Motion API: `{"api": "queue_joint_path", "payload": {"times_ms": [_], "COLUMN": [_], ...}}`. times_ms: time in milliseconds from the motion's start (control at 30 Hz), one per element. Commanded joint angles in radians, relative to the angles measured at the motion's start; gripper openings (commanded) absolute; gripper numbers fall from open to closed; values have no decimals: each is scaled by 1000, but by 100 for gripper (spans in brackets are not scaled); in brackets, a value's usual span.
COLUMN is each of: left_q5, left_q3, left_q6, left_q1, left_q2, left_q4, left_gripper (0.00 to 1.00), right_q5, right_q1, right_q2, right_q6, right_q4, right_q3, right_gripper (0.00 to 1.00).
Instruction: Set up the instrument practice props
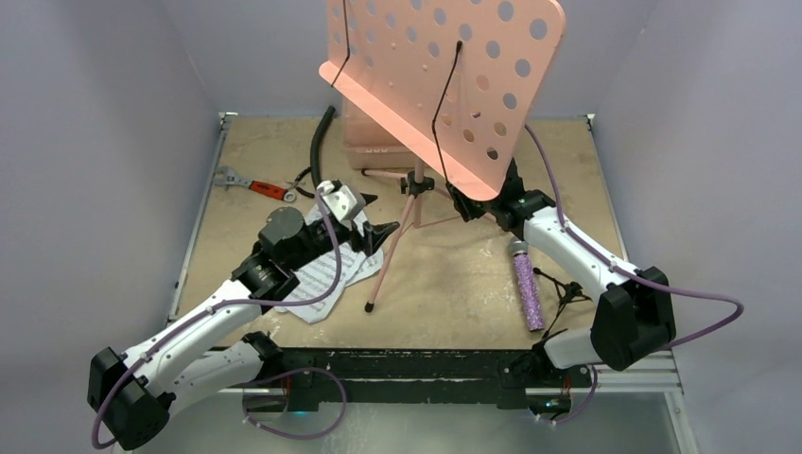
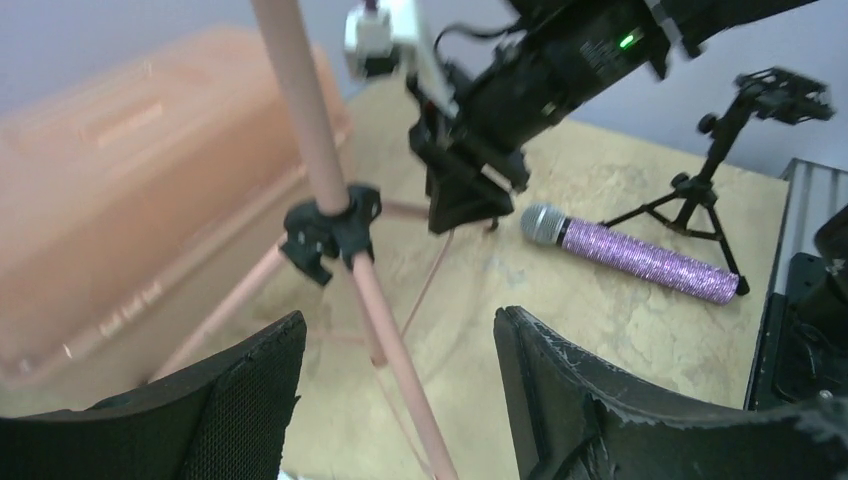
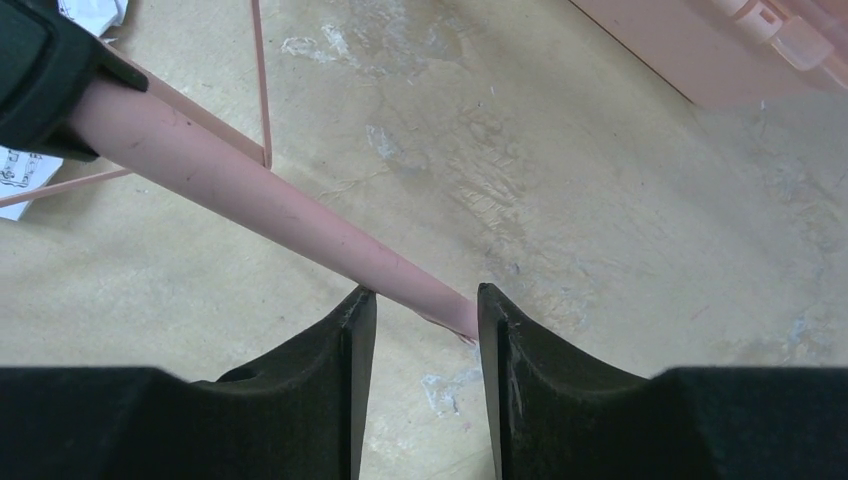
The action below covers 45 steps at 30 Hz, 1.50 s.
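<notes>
The pink perforated music stand stands upright mid-table on its tripod legs. My left gripper is open, and the stand's front leg runs beyond its fingertips without touching them. My right gripper sits low under the desk with its jaws a narrow gap apart. The end of another leg lies across its tips. White sheet-music pages lie under my left arm. The purple microphone lies flat at the right, next to the small black mic stand. Both also show in the left wrist view, the microphone and the mic stand.
A pink translucent box stands behind the music stand, close to its back leg. A red-handled wrench lies at the back left. A black hose curves beside the box. The stand's desk overhangs the table's middle and my right wrist.
</notes>
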Motion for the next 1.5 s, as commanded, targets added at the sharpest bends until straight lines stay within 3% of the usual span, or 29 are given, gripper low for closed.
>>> {"api": "queue_joint_path", "payload": {"times_ms": [0, 300, 533, 733, 1000, 1467], "left_q5": [-122, -161, -146, -73, -34, -38], "left_q3": [-28, -52, -37, -17, -16, 34], "left_q6": [-118, -257, -246, -226, -196, -174], "left_q1": [-1, -2, -2, -2, -13, -152], "left_q2": [42, 208, 323, 374, 348, 389], "left_q4": [-74, 36, 152, 162, 125, 119], "left_gripper": [68, 63, 56, 37, 0, 0], "right_q5": [6, 14, 15, 0, -14, -35], "right_q1": [-4, -4, -4, -4, -3, -4], "right_q2": [-31, -30, -7, 39, 103, 168], "right_q6": [47, 69, 69, 51, 39, 47], "right_q4": [13, 21, 28, 30, 30, 43], "right_q3": [6, -1, 19, 60, 143, 211], "right_gripper": [46, 53, 53, 53, 53, 52]}}
